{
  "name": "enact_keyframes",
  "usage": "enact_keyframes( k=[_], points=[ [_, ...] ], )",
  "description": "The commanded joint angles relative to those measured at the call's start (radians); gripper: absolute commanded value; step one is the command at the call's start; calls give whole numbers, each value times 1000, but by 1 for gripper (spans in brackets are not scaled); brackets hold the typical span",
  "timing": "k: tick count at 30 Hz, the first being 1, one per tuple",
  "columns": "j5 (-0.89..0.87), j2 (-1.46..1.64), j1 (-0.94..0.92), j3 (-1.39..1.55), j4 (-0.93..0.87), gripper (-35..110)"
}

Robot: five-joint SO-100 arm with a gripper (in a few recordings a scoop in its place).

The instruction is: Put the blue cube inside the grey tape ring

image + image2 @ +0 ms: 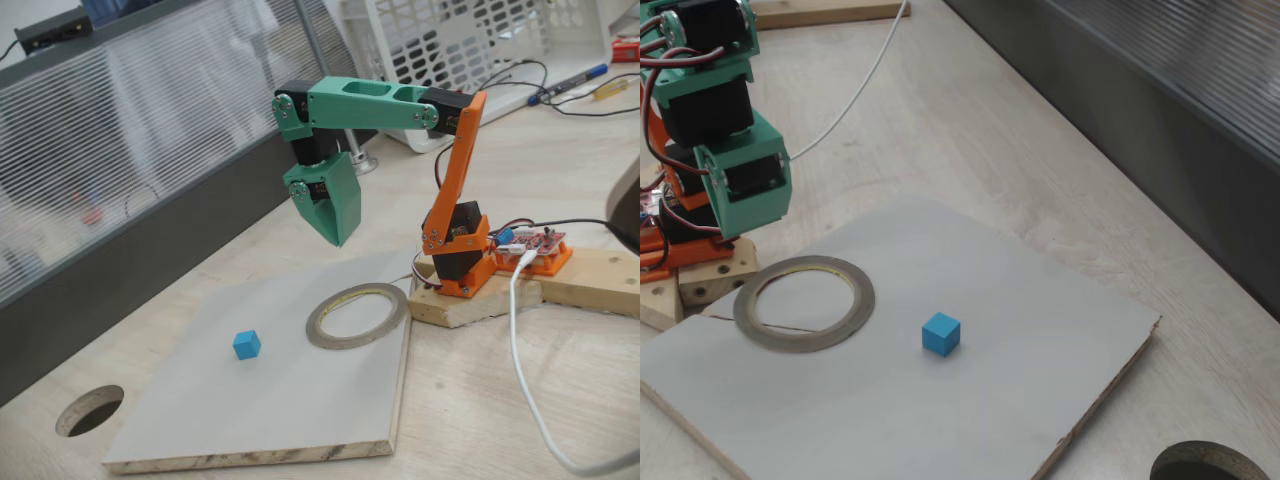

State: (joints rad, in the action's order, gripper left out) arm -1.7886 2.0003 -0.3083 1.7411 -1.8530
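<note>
Both fixed views: green pincer (pixel 335 235) clenched, empty, pointing down, raised above the grey tape ring (pixel 357 315).

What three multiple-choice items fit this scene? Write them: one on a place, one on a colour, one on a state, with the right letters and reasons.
1. Where does the blue cube lie?
A. inside the grey tape ring
B. on the pale board, apart from the ring
C. in the round hole in the tabletop

2. What colour is the arm's lower link, above its base?
A. orange
B. white
C. black

3. What is the gripper doing?
A. clamping the cube
B. resting on the ring
C. hanging in the air, holding nothing

Answers:
1 B: in both fixed views bare board shows between the cube and the grey tape ring.
2 A: the link rising from the base is orange, the upper parts green.
3 C: the green fingers point down above the board, touching nothing.
</note>
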Motion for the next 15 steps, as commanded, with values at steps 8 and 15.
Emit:
enact_keyframes(
  k=[8,15],
  points=[
    [-15,-69,-8,-8,2,1],
    [-12,-121,-6,-21,3,1]
  ],
)
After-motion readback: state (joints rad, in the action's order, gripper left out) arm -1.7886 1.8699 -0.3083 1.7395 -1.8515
